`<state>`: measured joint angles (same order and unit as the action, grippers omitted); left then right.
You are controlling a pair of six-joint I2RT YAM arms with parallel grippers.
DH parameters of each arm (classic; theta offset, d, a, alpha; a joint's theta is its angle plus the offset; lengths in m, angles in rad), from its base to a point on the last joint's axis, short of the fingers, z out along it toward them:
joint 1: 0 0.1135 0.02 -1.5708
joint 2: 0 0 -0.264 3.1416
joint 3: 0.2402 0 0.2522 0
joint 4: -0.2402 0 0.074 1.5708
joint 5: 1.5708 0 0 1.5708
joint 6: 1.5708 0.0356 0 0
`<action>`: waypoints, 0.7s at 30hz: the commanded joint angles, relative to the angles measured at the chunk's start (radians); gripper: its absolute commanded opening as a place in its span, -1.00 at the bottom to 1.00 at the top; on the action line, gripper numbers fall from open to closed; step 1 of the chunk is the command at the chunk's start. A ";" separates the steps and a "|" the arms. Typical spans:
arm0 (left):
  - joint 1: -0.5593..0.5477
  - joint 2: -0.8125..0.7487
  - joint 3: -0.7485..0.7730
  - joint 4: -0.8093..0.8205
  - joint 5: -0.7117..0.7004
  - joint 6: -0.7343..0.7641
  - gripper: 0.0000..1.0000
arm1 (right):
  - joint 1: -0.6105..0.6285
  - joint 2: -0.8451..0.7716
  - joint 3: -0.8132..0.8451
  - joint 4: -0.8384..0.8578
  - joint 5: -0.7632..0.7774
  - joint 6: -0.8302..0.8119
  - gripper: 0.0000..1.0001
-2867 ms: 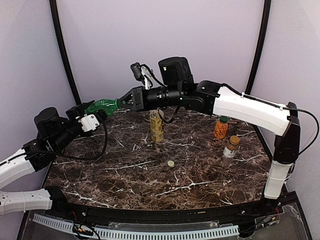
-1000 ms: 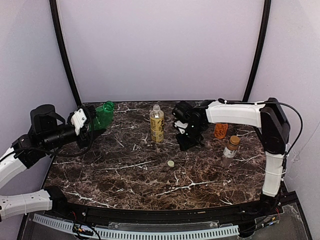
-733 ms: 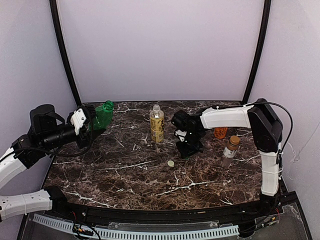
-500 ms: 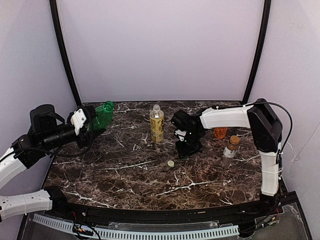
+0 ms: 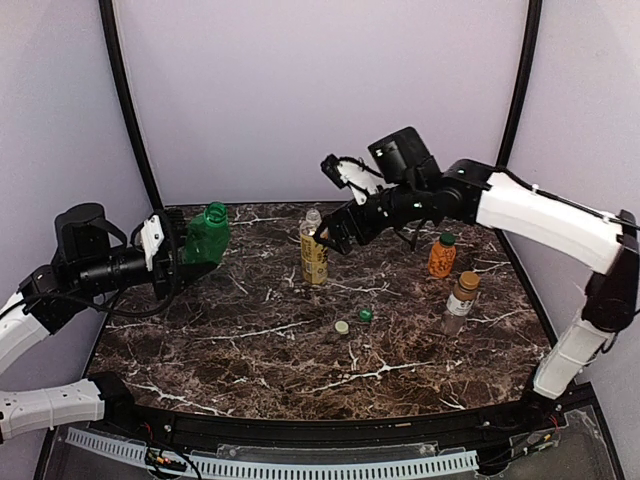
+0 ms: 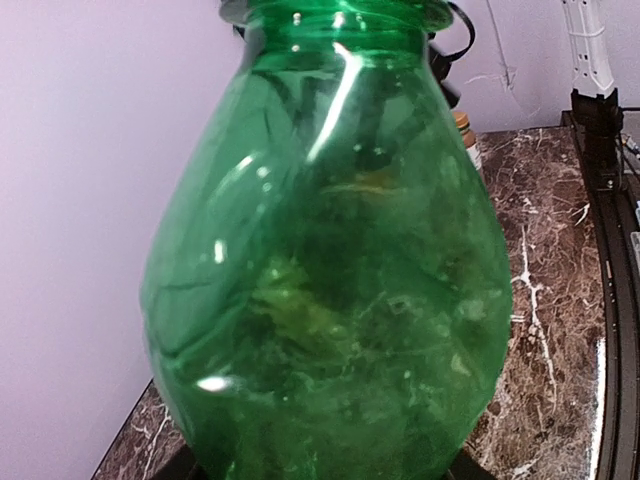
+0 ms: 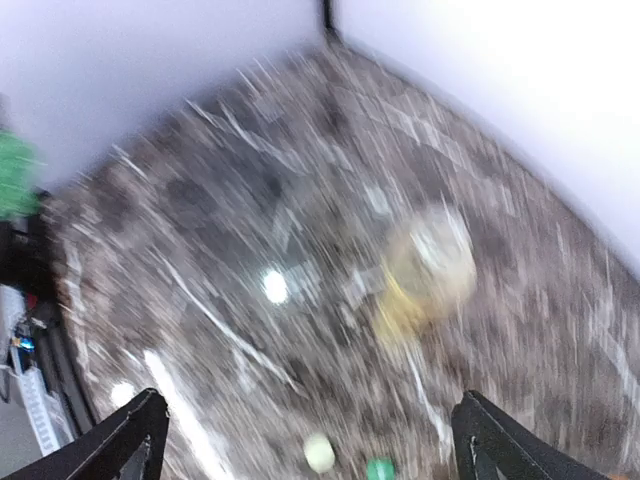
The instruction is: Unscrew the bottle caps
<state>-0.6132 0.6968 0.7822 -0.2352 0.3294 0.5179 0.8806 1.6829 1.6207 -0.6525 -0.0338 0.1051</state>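
At the controls from afar, I see my left pincer (image 5: 178, 252) pinching the green bottle (image 5: 207, 235) around its body. It is held upright, well to the left of the tall yellow-liquid bottle (image 5: 314, 255), and its neck is open and capless. My right pincer (image 5: 332, 236) hangs by the upper right of the yellow-liquid bottle. Its fingers (image 7: 135, 440) are spread wide with nothing between them, though that wrist view is badly smeared. A green cap (image 5: 366, 315) and a pale cap (image 5: 342, 327) lie close together on the marble worktop (image 5: 250, 360), in front of the yellow-liquid bottle and a little to its right. The squat orange bottle (image 5: 441, 257) stands to that bottle's right with its green cap on. The slim clear bottle (image 5: 460, 302) stands farther right and nearer me, wearing a brown cap.
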 commanded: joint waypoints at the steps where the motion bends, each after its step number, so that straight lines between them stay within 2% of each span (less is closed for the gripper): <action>1: 0.007 0.004 0.051 0.007 0.146 -0.065 -0.99 | 0.164 -0.238 -0.254 0.704 -0.360 -0.317 0.97; 3: 0.009 0.006 0.058 0.010 0.174 -0.072 -0.99 | 0.171 -0.257 -0.341 1.006 -0.479 -0.274 0.97; 4: 0.009 0.008 0.060 0.011 0.184 -0.076 -0.99 | 0.174 -0.242 -0.349 1.101 -0.526 -0.242 0.97; 7: 0.009 0.012 0.066 0.007 0.196 -0.074 -0.99 | 0.194 -0.147 -0.279 1.234 -0.584 -0.182 0.97; 13: 0.008 0.016 0.070 0.002 0.203 -0.068 -0.99 | 0.233 0.036 -0.049 1.187 -0.594 -0.166 0.88; 18: 0.009 0.010 0.057 0.007 0.203 -0.062 -0.99 | 0.252 0.101 0.024 1.146 -0.622 -0.167 0.69; 21: 0.009 0.009 0.053 0.011 0.199 -0.059 -0.99 | 0.254 0.126 0.052 1.103 -0.619 -0.154 0.50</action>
<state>-0.6106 0.7139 0.8299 -0.2340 0.5125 0.4625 1.1210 1.7935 1.6085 0.4557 -0.6273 -0.0673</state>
